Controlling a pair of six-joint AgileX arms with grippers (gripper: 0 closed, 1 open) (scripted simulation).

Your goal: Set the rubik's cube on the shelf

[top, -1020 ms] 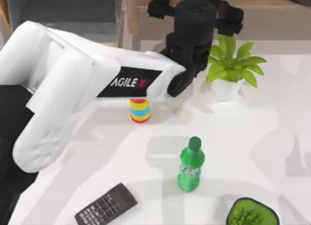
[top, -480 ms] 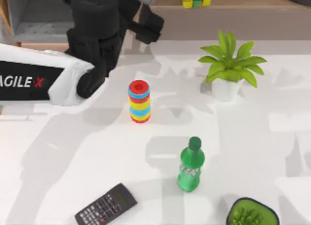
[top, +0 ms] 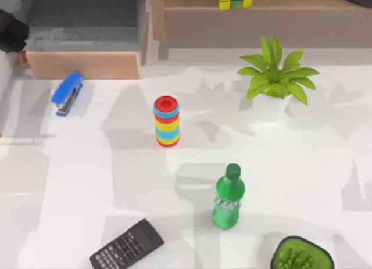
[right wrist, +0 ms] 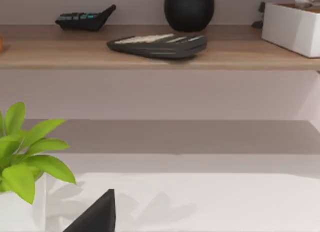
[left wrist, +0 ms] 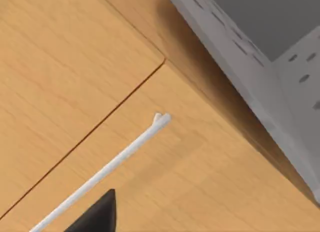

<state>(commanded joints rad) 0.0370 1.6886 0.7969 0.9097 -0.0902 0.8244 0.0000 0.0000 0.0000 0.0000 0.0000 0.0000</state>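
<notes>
Left arm (top: 10, 33) at the far left edge of the top view, just a dark part and a bit of white casing showing. One dark finger tip (left wrist: 97, 214) in the left wrist view. One dark finger tip (right wrist: 95, 214) in the right wrist view, low over the worktop.

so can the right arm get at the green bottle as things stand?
Probably yes. The green bottle stands upright in open table space; the calculator and ring stack sit well apart from it, so nothing visible blocks an approach from the right.
</notes>
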